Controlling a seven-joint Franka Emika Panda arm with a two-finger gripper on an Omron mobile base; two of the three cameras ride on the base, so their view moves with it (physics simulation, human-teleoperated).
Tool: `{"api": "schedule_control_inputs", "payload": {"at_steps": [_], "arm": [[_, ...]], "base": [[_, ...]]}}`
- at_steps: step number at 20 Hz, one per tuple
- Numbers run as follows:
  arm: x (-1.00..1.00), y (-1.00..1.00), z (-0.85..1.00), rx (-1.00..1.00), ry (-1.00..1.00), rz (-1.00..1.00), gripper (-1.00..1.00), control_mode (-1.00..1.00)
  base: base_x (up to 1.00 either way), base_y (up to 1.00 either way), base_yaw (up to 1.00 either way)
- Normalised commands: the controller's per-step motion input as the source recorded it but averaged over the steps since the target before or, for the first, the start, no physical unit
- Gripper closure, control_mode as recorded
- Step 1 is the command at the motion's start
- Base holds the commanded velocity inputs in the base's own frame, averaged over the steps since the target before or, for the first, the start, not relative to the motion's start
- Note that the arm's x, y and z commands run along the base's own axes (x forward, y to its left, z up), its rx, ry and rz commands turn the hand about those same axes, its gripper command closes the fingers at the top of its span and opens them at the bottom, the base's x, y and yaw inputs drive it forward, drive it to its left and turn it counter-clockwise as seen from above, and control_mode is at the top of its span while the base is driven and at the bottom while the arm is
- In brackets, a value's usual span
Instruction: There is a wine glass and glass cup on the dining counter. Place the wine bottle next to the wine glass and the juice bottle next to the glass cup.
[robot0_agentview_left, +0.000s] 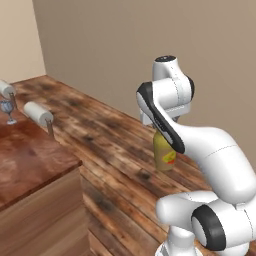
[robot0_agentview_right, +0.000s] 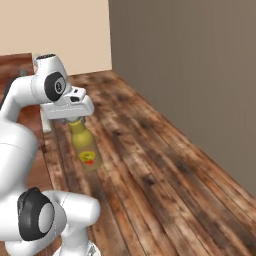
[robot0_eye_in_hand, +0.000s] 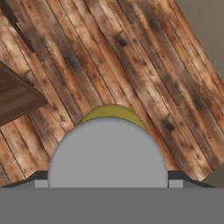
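The pincer (robot0_agentview_right: 75, 121) grips the juice bottle (robot0_agentview_right: 86, 150) by its neck, holding it up above the wooden floor (robot0_agentview_right: 165, 170). The bench (robot0_agentview_left: 30, 160) stands well to the left, with a wine glass (robot0_agentview_left: 7, 110) on it.

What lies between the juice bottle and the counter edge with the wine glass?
In the left base view, bare wooden floor lies between the juice bottle and the dining counter.

The juice bottle (robot0_agentview_right: 86, 150) hangs upright under my gripper (robot0_agentview_right: 75, 121), above the plank floor (robot0_agentview_right: 165, 170). The dining counter (robot0_agentview_left: 30, 160) lies left, bearing a wine glass (robot0_agentview_left: 7, 110).
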Motion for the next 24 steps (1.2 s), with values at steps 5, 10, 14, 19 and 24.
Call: {"api": "schedule_control_inputs", "payload": {"at_steps": [5,10,14,19,24], "arm": [[0.0,0.0,0.0,0.0,0.0,0.0,1.0,1.0],[0.0,0.0,0.0,0.0,0.0,0.0,1.0,1.0],[0.0,0.0,0.0,0.0,0.0,0.0,1.0,1.0],[0.0,0.0,0.0,0.0,0.0,0.0,1.0,1.0],[0.0,0.0,0.0,0.0,0.0,0.0,1.0,1.0]], "base": [[0.52,-0.29,0.22],[0.52,-0.28,0.24],[0.52,-0.27,0.24],[0.53,-0.27,0.24],[0.53,-0.27,0.24]]}}
